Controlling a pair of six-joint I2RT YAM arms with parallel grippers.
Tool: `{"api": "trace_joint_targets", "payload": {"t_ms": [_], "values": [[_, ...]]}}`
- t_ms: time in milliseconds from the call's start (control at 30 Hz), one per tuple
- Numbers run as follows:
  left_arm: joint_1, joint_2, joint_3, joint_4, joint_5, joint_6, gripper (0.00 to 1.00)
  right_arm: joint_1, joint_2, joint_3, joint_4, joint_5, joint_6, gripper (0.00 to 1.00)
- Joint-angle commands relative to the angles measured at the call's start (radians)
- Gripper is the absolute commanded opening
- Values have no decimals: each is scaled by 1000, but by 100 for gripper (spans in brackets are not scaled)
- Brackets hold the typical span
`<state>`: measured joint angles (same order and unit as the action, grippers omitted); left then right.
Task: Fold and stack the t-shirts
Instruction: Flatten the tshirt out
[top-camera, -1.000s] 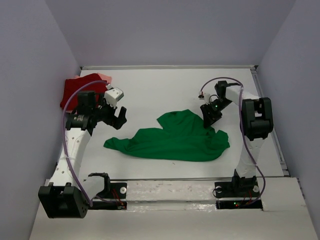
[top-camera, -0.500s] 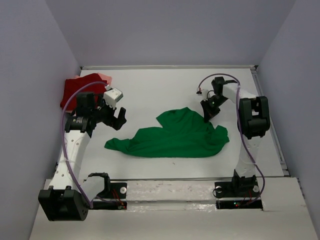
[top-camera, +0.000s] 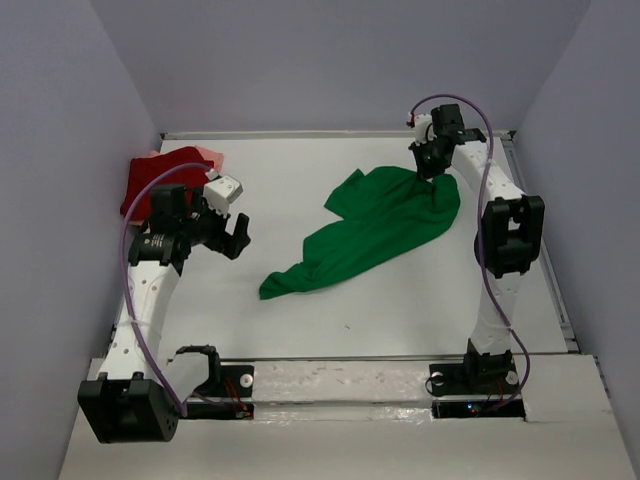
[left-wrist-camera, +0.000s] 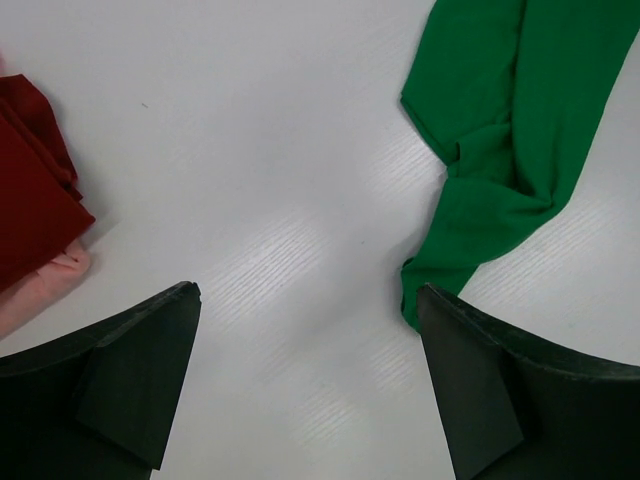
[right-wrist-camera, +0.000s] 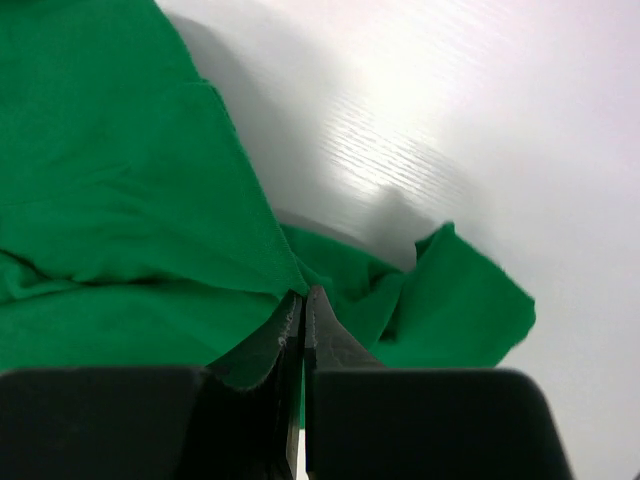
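Table (top-camera: 300, 330): white and bare along the near edge.

Green t-shirt (top-camera: 385, 225): unfolded and bunched. It runs as a diagonal band from near the far right corner of the table down toward the centre. The near tail is loosely folded. No sleeve or hem is laid out flat.

Dark red t-shirt (top-camera: 140, 185): folded in a pile at the far left corner, well apart from the green one.

Pale pink t-shirt (top-camera: 208, 154): only slivers show at the edges of the red one. It appears to lie underneath (left-wrist-camera: 40, 290).

Right end effector (top-camera: 432, 165): near the far right corner, jaws pressed together on a thin pinch of green cloth at a fold edge (right-wrist-camera: 300, 310). The shirt's far end hangs from this pinch.

Left end effector (top-camera: 232, 232): jaws wide apart and holding nothing, above bare table toward the left edge. It is between the red pile and the green tail and touches neither (left-wrist-camera: 310, 330).

Risks, as judged:
- The pinch is small and sits at an edge, so the cloth could slip out under a pull.
- With only one point held, the shirt bunches up rather than spreading, and folding it in this state would trap wrinkles.
- A pull further right could take cloth over the right edge of the table.
- The left end effector could catch several layers of the folded tail instead of one hem.
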<state>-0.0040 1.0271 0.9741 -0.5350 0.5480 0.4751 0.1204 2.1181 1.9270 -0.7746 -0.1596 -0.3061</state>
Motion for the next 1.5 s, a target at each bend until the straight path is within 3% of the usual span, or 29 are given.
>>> {"api": "trace_joint_targets", "payload": {"t_ms": [0,167,400,467,500,567,667,933,1200,1367,1467], "values": [[24,-19,-20,47,-5,-23,99,4,13,4,55,127,27,0],[24,33,-51,98,-2,-39,99,4,8,-25,58,95,36,0],[24,296,26,133,96,-56,98,4,-12,-62,55,42,33,0],[24,368,70,138,121,-58,93,4,-14,-68,52,35,28,0],[24,442,84,138,157,-58,85,4,-14,-71,52,35,28,0],[19,554,139,116,206,-58,76,4,-12,-82,48,31,22,0],[10,678,233,37,211,-17,71,4,-10,-94,47,31,18,0],[-151,784,311,29,220,-9,69,4,-6,-103,44,37,4,0],[-224,880,394,27,233,-18,68,4,2,-106,41,34,4,0],[-290,897,400,114,67,-61,65,4,-1,-120,40,37,-11,0],[-301,925,425,116,82,-75,65,4,0,-123,38,48,-16,0]]}}
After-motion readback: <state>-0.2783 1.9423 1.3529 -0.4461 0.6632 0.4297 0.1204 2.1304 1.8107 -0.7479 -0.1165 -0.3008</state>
